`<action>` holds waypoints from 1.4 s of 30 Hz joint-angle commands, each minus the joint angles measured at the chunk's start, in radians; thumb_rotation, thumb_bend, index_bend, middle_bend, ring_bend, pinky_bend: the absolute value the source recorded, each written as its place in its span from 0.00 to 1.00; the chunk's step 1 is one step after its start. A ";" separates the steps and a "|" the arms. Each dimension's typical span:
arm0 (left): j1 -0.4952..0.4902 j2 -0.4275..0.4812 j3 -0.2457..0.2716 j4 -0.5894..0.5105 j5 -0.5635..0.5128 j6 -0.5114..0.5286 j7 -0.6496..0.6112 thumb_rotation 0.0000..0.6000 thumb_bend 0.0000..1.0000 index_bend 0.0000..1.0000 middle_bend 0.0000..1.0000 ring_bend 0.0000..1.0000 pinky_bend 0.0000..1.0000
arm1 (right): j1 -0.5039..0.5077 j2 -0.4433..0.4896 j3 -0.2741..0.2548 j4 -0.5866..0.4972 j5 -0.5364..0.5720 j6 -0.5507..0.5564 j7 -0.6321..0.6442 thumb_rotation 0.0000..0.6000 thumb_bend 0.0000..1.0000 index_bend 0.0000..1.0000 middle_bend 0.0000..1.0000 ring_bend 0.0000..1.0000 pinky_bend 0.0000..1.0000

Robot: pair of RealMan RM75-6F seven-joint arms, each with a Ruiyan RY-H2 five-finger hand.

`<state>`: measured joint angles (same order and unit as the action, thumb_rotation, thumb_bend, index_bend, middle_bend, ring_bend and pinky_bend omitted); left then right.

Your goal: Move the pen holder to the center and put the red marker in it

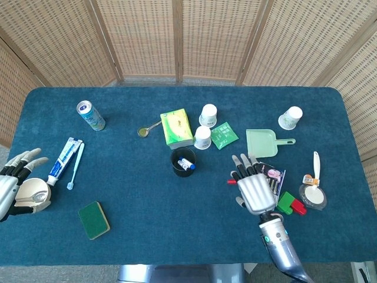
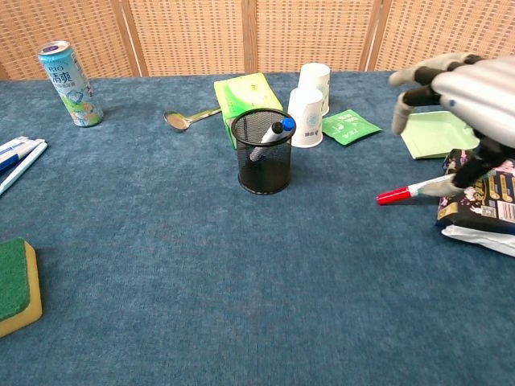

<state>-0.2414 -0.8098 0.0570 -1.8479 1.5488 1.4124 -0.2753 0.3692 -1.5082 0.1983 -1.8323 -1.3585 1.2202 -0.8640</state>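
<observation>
staged lab tabletop (image 1: 177, 236), wicker screens (image 1: 206, 35)

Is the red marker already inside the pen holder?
No, the red marker lies on the table under the right hand, while the pen holder holds only two other markers, one of them blue-capped.

Both views are bright and evenly lit, with soft, diffuse light and no harsh glare on the dark blue felt-covered table (image 1: 147, 236). Shadows are faint and short: a small dark patch sits under the black mesh pen holder (image 2: 263, 153) at centre frame in the chest view. In that view's upper right, the silver right hand (image 2: 463, 88) looks slightly soft, close to the lens. The head view is sharp across the middle, and the table edges bow slightly toward the corners.
</observation>
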 commanded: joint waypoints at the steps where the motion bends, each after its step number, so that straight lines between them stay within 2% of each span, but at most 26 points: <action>1: 0.003 0.000 -0.003 0.001 0.004 -0.002 -0.003 1.00 0.04 0.15 0.00 0.00 0.06 | 0.021 -0.022 0.009 0.008 0.038 -0.013 -0.022 1.00 0.17 0.36 0.00 0.00 0.08; 9: 0.010 0.003 -0.013 0.008 0.012 -0.014 -0.016 1.00 0.04 0.15 0.00 0.00 0.07 | 0.065 -0.080 0.018 0.079 0.102 -0.016 -0.023 1.00 0.21 0.39 0.00 0.00 0.09; 17: 0.012 0.005 -0.021 0.015 0.022 -0.027 -0.033 1.00 0.04 0.15 0.00 0.00 0.07 | 0.104 -0.119 0.026 0.144 0.141 -0.015 -0.006 1.00 0.30 0.42 0.02 0.00 0.10; 42: 0.018 0.004 -0.031 0.010 0.042 -0.055 -0.028 1.00 0.04 0.15 0.00 0.00 0.07 | 0.142 -0.152 -0.022 0.312 0.181 -0.003 0.052 1.00 0.31 0.43 0.02 0.00 0.10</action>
<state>-0.2235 -0.8060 0.0255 -1.8380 1.5905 1.3570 -0.3035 0.5091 -1.6572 0.1794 -1.5281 -1.1796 1.2177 -0.8160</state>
